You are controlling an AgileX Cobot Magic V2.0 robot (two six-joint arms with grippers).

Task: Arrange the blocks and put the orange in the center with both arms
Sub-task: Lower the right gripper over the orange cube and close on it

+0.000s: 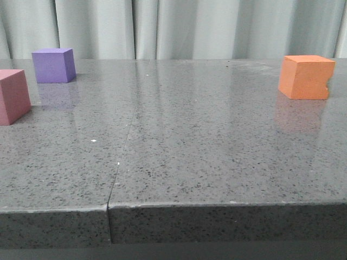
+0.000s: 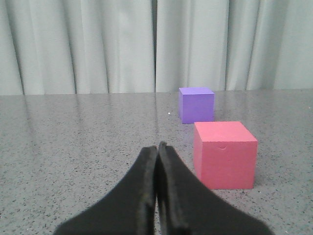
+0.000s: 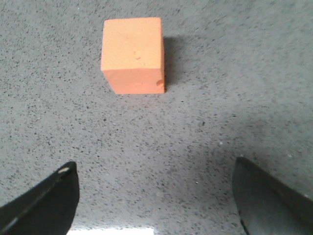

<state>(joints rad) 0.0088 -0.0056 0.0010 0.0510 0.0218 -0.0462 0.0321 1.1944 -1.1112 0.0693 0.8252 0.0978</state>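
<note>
A speckled grey stone surface (image 1: 179, 162) fronts pale curtains (image 1: 179, 27). The matte orange foam cube (image 1: 305, 76) sits by its far right edge; the purple cube (image 1: 53, 65) and pink cube (image 1: 13, 96) sit far left, the middle between them bare. The left tool (image 2: 157, 147) is closed on nothing; the right tool (image 3: 156, 191) is spread wide above the orange cube.

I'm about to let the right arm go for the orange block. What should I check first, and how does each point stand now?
1. Right claw open wide enough for the orange block: ok.
2. Orange block free of neighbours: ok, alone on the right of the table.
3. Right claw around the block: not ok, the block lies ahead of the fingers.
4. Left claw empty: ok, shut on nothing.
5. Purple block and pink block apart: ok.
6. Centre spot marked: cannot tell.
</note>
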